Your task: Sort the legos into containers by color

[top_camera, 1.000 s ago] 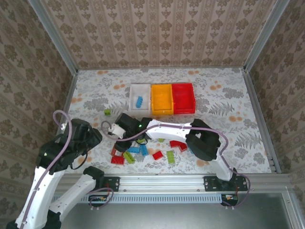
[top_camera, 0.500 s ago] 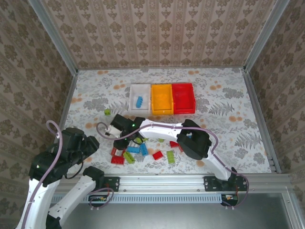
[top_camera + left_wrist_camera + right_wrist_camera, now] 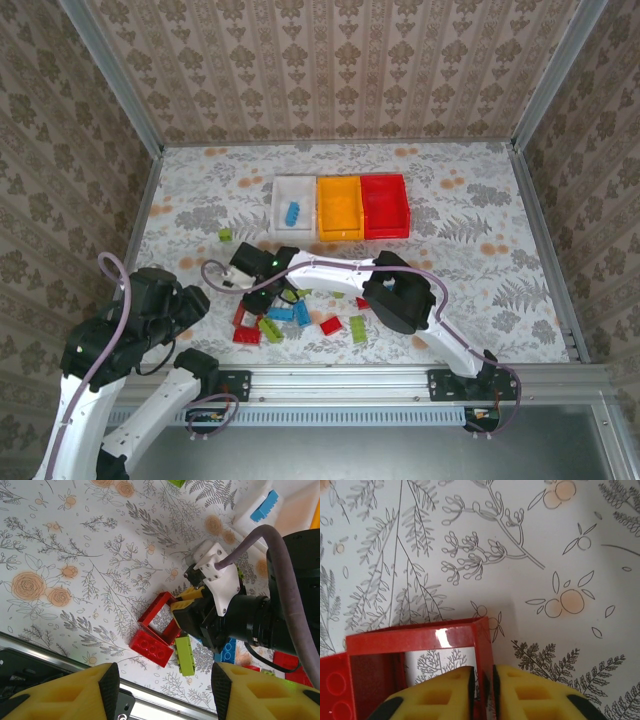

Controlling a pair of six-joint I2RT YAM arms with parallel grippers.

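Near the front-left of the flowered table (image 3: pixel 480 270), the right gripper (image 3: pixel 482 687) reaches across and is clenched on a red frame brick (image 3: pixel 415 637), its yellow fingers (image 3: pixel 530 692) pinching one thin wall of that hollow piece. A red flat brick (image 3: pixel 151 647) lies touching the frame, with a lime green brick (image 3: pixel 185 655) just beside it. More blue, red and green legos (image 3: pixel 300 315) are scattered to the right of these. The left gripper (image 3: pixel 162 690) hangs over the near edge of the table with its jaws apart and nothing between them (it looks down on the right one at work). Well apart from the heap, toward the far side, three bins stand side by side in a row: the white bin (image 3: pixel 278 200) with one blue brick (image 3: pixel 292 213) inside, the orange-yellow bin (image 3: pixel 340 237) in the middle, and the red bin (image 3: pixel 385 179). A lone green brick (image 3: pixel 226 235) lies left of the white bin.
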